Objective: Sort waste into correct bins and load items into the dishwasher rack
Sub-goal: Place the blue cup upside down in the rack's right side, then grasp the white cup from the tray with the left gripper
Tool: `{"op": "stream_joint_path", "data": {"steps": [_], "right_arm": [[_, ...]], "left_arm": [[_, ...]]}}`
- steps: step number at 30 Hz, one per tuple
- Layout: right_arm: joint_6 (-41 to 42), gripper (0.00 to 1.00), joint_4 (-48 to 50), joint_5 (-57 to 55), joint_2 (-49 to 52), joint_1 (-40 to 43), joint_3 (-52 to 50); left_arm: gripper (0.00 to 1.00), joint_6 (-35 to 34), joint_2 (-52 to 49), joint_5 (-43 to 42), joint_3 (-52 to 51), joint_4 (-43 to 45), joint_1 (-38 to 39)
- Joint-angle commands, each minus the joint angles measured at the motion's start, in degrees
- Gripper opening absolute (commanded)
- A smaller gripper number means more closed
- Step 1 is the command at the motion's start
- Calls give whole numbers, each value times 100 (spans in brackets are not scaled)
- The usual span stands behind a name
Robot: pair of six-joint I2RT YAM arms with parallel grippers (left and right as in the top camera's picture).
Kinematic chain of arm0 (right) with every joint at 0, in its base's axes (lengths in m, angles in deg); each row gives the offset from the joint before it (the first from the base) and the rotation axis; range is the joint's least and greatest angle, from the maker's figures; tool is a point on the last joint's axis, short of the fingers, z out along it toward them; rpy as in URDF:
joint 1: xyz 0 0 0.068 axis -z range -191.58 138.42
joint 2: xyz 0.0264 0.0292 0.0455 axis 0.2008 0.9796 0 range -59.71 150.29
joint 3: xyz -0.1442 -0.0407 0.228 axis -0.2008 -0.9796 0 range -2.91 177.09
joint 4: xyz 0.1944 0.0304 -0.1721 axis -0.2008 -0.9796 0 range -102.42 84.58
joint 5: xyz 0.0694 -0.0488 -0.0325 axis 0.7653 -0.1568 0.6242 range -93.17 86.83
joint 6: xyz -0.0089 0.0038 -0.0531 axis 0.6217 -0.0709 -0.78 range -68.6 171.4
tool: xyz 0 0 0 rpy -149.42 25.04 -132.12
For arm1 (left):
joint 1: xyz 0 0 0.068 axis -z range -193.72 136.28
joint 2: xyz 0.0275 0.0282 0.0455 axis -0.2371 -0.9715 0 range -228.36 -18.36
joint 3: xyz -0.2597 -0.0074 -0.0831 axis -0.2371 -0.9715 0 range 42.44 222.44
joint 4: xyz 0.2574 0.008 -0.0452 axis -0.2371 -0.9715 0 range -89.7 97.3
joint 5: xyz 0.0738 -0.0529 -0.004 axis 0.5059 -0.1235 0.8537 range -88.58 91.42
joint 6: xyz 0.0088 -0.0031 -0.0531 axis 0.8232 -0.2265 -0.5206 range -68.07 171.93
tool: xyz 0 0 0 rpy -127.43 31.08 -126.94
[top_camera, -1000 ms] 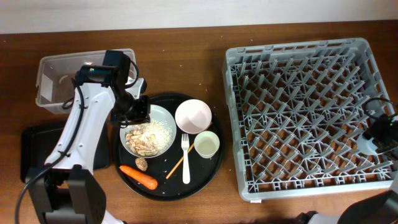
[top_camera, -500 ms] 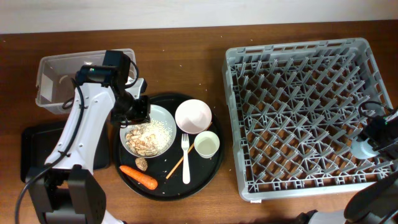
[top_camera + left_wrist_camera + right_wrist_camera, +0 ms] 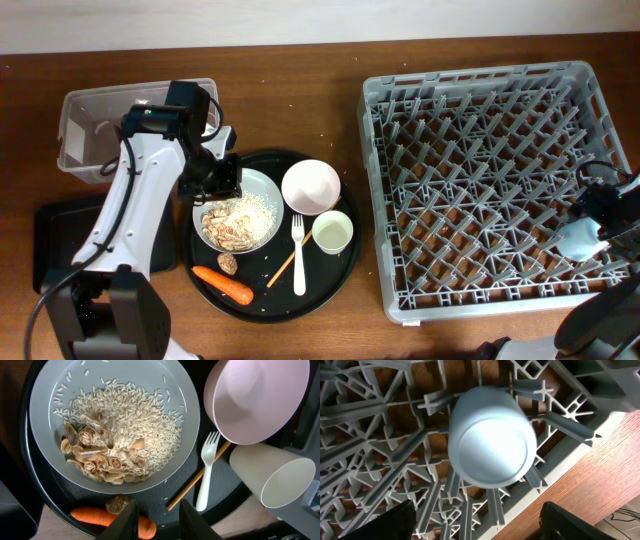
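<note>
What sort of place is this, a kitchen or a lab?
Probably a lab bench staged as a dish-clearing station: a dishwasher rack, a round black meal tray, and a white robot arm at a wooden table.

Rack pegs (image 3: 439,399) tight around the light-blue cup (image 3: 492,445)

1. Blue cup (image 3: 492,445): base up, among the pegs at the right edge of the rack (image 3: 480,75).
2. Grey bowl (image 3: 42,410): holds rice (image 3: 145,425) and scraps (image 3: 100,457), left of rack.
3. Pink bowl (image 3: 311,185), cream cup (image 3: 333,232), fork (image 3: 298,255), carrot (image 3: 222,284): left of rack.

Dark brown wooden table (image 3: 300,90), pale wall strip (image 3: 300,20) along far edge
</note>
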Motion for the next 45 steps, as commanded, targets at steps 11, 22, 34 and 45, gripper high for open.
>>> {"op": "stream_joint_path", "data": {"steps": [11,22,34,45], "right_arm": [[-1110,83,-293,2920,-1843,-715,90],[-1311,83,-892,2288,-2218,-3373,87],[-1316,84,-953,2286,-2218,-3373,83],[-1335,91,-994,2159,-2218,-3373,83]], "left_arm": [[40,68,76,-111,46,-4,271],[52,-901,63,-109,-557,820,2214],[32,-1325,-404,-90,-1305,1665,2647],[0,-844,-57,-780,-584,1154,2131]]}}
